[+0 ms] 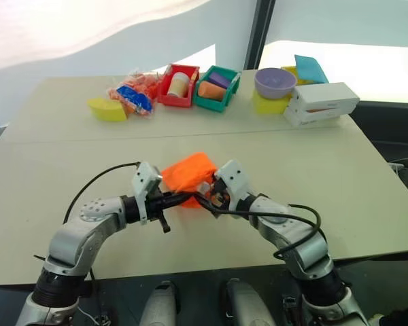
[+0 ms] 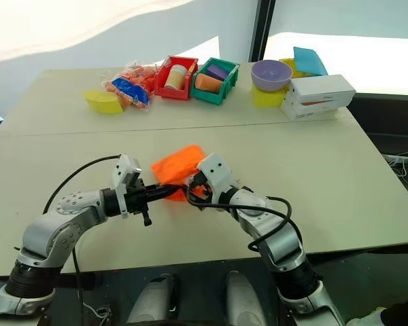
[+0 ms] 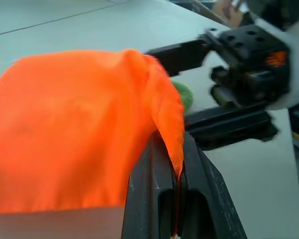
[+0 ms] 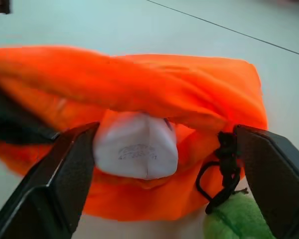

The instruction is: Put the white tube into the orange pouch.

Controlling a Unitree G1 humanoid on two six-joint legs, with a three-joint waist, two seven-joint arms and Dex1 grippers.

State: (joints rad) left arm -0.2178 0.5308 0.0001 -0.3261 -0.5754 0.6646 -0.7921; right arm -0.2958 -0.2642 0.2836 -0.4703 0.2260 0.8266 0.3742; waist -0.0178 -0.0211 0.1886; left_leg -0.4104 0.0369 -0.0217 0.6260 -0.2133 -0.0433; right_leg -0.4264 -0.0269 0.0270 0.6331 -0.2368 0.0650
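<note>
Already the white tube (image 4: 135, 149) sits in the mouth of the orange pouch (image 1: 188, 173) (soft, limp fabric); left hand (image 1: 183, 198) pinches its rim, right hand (image 4: 159, 189) spread, tube light and smooth.

white tube (image 4: 136, 152): cap end hidden inside orange pouch (image 4: 154, 84) | fuzzy green thing (image 4: 236, 221): cut by frame edge

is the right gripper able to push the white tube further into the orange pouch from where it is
Probably yes. The right gripper stands open at the mouth of the orange pouch, the white tube sits between its fingers, and the left gripper pinches the pouch's rim, holding it.
</note>
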